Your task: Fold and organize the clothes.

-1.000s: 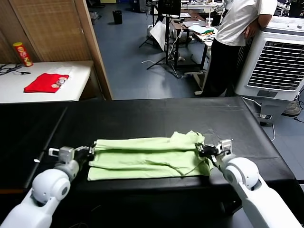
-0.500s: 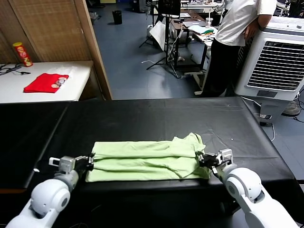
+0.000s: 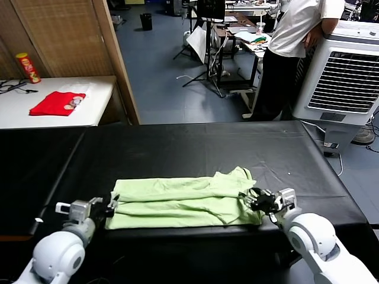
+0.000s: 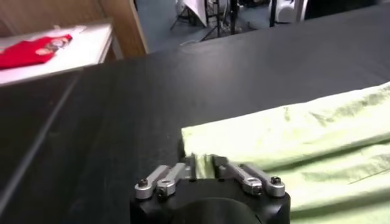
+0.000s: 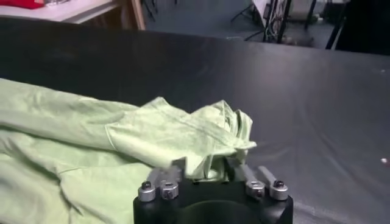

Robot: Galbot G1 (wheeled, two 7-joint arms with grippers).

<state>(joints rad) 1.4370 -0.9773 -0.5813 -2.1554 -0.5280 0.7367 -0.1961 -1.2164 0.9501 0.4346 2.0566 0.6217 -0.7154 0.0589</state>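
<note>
The T-shirt (image 3: 183,203) lies folded into a long band in the lower centre of the head view, along the near edge of the black table (image 3: 195,148). The left gripper (image 3: 105,208) sits at its lower-left end, the right gripper (image 3: 253,201) at its lower-right end, likely because they were handling both ends together. Both have their fingers parted.
</note>
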